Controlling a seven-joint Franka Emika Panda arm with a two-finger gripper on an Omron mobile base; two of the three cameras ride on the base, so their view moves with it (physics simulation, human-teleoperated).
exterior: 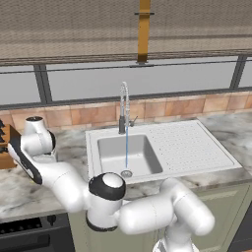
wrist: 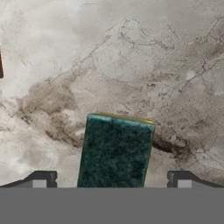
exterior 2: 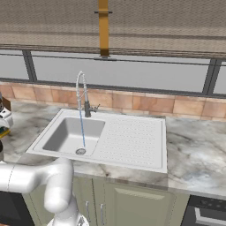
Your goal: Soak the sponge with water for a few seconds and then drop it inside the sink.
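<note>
Hand view: the sponge (wrist: 114, 152), green scouring face up, lies on the marble desk (wrist: 131, 57) between the spread, open fingertips (wrist: 43, 178) of the end effector (wrist: 111, 179), untouched. Well to the right, water (exterior: 126, 147) streams from the faucet (exterior: 123, 106) into the sink (exterior: 110, 150).

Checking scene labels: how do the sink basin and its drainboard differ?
The sink basin is recessed, smooth, with a drain and the water falling into it; the drainboard is flat, dotted and wider, with no water falling on it. Both are light grey, joined as one unit in the marble counter.
</note>
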